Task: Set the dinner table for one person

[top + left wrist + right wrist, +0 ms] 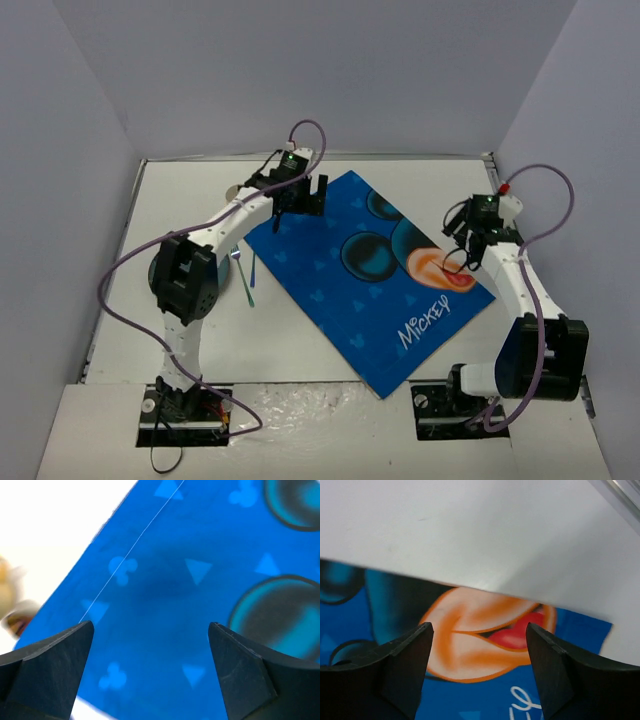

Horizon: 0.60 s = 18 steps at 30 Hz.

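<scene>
Large white rectangular metal-rimmed desk point(300, 345) beneath both arms carries blue Mickey-print cloth placemat point(380, 285), laid diagonally. Left fingers point(303, 199) apart, empty, over placemat's far corner; right fingers point(462, 241) apart, empty, over its right edge.

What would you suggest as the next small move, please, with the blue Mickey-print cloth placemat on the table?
Probably move the left gripper left from over the blue Mickey-print cloth placemat. It and the right gripper stand open with nothing held, the mat lies flat on the large white tabletop, and thin utensils wait just left of it.
</scene>
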### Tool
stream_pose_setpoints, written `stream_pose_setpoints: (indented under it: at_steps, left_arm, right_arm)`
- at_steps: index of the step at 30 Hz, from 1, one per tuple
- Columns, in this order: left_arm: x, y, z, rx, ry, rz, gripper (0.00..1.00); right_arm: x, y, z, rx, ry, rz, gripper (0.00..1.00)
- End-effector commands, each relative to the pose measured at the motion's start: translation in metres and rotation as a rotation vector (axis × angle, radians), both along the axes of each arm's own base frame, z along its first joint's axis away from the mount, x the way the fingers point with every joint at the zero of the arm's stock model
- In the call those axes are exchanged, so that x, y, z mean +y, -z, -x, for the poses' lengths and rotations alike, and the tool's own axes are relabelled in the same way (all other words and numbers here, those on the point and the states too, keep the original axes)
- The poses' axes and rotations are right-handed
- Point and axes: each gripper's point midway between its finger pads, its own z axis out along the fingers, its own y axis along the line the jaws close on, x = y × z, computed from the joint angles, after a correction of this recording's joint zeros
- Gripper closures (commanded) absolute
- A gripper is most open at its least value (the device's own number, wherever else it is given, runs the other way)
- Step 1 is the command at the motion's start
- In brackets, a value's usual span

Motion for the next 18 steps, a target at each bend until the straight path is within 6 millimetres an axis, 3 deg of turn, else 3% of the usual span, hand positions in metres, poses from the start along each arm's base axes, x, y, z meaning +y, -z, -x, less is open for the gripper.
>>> stream_pose_setpoints:
  at_steps: [1, 3, 5, 7, 8, 10, 12, 18]
  left_arm:
    - [0.032, -0.137, 0.034, -0.22, -0.061, 0.1, 0.03]
    - [0.056, -0.135, 0.053, -0.209, -0.103, 0.051, 0.03]
    - [0.085, -0.15, 0.071, -0.24, -0.143, 0.037, 0.03]
    - [0.108, -0.141, 0.086, -0.231, -0.17, -0.006, 0.03]
    - [0.119, -0.149, 0.092, -0.251, -0.184, -0.006, 0.03]
    - [0.151, -0.134, 0.109, -0.24, -0.234, -0.053, 0.03]
    - [0.181, -0.136, 0.125, -0.263, -0.288, -0.067, 0.03]
    - [0.23, -0.119, 0.151, -0.293, -0.397, -0.108, 0.03]
  right_arm:
    - [0.063, -0.043, -0.057, -0.088, -0.313, 0.095, 0.27]
    - [0.09, -0.035, -0.07, -0.054, -0.415, 0.111, 0.27]
    - [0.109, -0.014, -0.087, 0.009, -0.487, 0.134, 0.27]
    - [0.124, 0.007, -0.094, 0.066, -0.534, 0.162, 0.27]
    - [0.125, 0.006, -0.1, 0.063, -0.538, 0.173, 0.27]
    - [0.136, 0.031, -0.109, 0.114, -0.582, 0.174, 0.27]
    - [0.142, 0.042, -0.117, 0.133, -0.615, 0.175, 0.27]
    - [0.148, 0.064, -0.131, 0.172, -0.67, 0.203, 0.29]
